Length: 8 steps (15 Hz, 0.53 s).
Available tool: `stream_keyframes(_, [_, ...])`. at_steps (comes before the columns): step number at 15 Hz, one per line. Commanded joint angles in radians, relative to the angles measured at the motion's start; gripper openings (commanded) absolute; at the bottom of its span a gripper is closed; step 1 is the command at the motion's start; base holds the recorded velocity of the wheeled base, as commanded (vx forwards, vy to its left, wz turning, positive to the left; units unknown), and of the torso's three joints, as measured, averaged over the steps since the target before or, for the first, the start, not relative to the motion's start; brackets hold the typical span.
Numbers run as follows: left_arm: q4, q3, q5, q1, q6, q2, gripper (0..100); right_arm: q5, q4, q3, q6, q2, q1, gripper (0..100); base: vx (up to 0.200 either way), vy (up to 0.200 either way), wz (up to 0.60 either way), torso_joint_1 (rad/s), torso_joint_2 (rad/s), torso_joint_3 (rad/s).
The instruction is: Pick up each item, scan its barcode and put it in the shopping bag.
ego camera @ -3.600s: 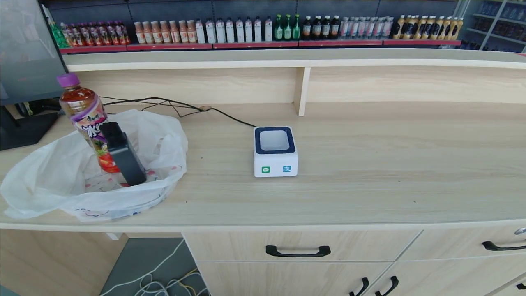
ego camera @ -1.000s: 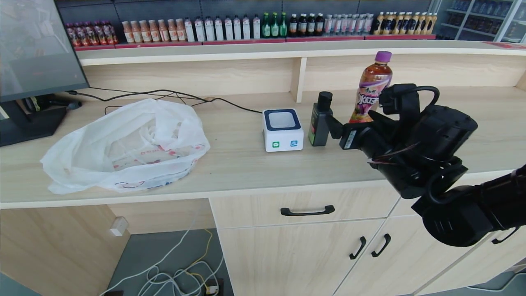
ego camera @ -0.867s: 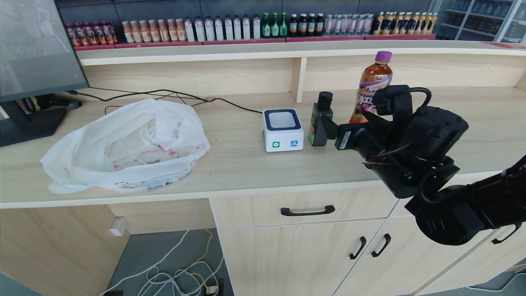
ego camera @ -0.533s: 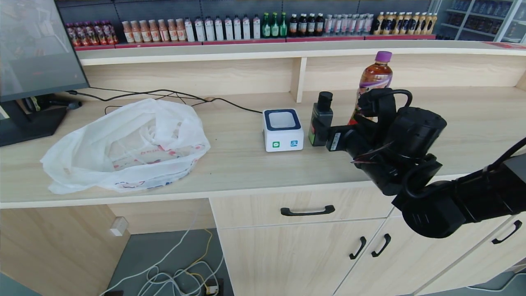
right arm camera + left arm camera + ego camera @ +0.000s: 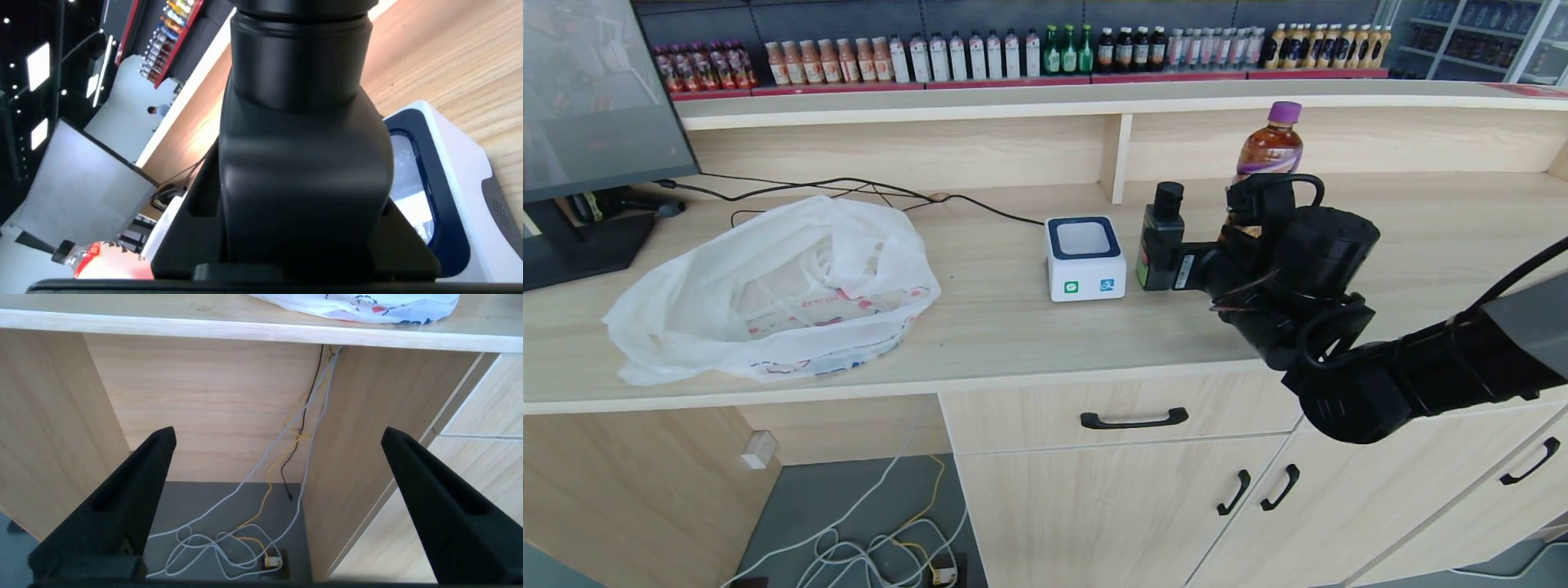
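Since only the tea bottle stands on the worktop [image 5: 1013, 335] and the dark bottle is already picked, the step in hand is judged to be the scan of the dark one.

- Dark bottle [image 5: 1159, 233]: black cap, green label strip. It is held in the air on its side, right of centre in the head view, just beside the scanner [image 5: 1085, 257] but apart from it.
- Tea bottle [image 5: 1270, 147]: purple cap, upright behind the dark bottle at upper right, lower half hidden by the arm.
- Scanner: white box in the centre of the frame, blue-rimmed window facing up.
- Shopping bag [image 5: 776, 286]: white plastic, slumped with its mouth open, left of centre and well apart from both bottles.
- Right gripper [image 5: 1174, 268]: at the dark bottle's lower body. It has closed on the bottle.
- Left gripper [image 5: 278, 437]: fingers [image 5: 122, 506] spread wide and grasping nothing, above worktop height, facing the cabinet recess and floor cables.

Handling note (judgement):
- Keep the grip squarely on the flat-sided body, below the shoulder.
- Turn the label down toward the window, pause there, then carry the bottle across to the bag.
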Motion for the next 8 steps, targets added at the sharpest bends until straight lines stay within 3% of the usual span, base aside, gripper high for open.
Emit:
stream_keyframes(1, [0.0, 0.0, 0.0, 0.0, 0.0, 0.0, 100, 0.001, -0.006, 0.026, -0.015, -0.032, 0.001, 0, 0.0, 0.0, 0.0, 0.0, 0.0, 0.0])
stream_keyframes(6, [0.0, 0.0, 0.0, 0.0, 0.0, 0.0, 100, 0.001, -0.116, 0.136, -0.241, -0.098, 0.001, 0, 0.0, 0.0, 0.0, 0.0, 0.0, 0.0])
stream_keyframes(8, [0.0, 0.0, 0.0, 0.0, 0.0, 0.0, 100, -0.013, -0.181, 0.215, -0.413, -0.152, -0.028, 0, 0.0, 0.0, 0.0, 0.0, 0.0, 0.0])
